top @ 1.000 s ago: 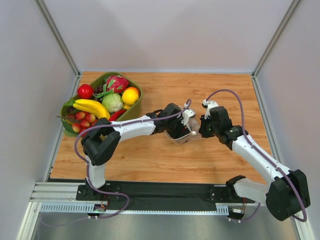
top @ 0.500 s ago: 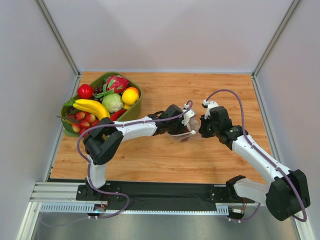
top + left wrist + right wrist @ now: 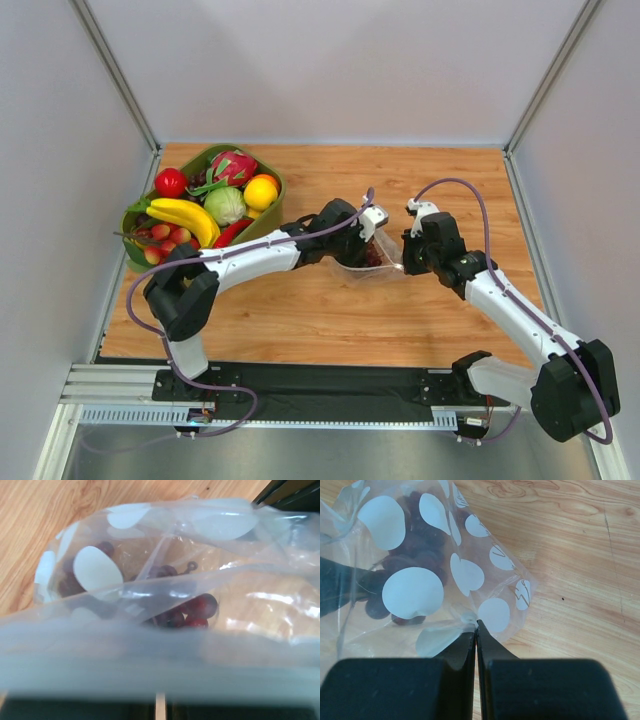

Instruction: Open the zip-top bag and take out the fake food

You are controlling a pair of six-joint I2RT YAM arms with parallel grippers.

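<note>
At the middle of the tabletop point(image 3: 330, 320), your left pincer point(image 3: 366, 243), spread a moment ago, is now shut inside the clear, white-dotted plastic zip-top bag point(image 3: 374, 266). Your right pincer point(image 3: 476, 630) is pinching its corner. Pulling it open looks possible, with purple toy grapes point(image 3: 186, 614) lying inside.

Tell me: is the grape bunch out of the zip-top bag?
No, the grape bunch lies inside the zip-top bag, visible through its clear dotted plastic.

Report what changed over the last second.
The left gripper closed inside the clear, white-dotted zip-top plastic bag, and its arm's elbow swung left. The right gripper stayed shut on the bag's edge. The olive-green plastic fruit bin is unchanged.
</note>
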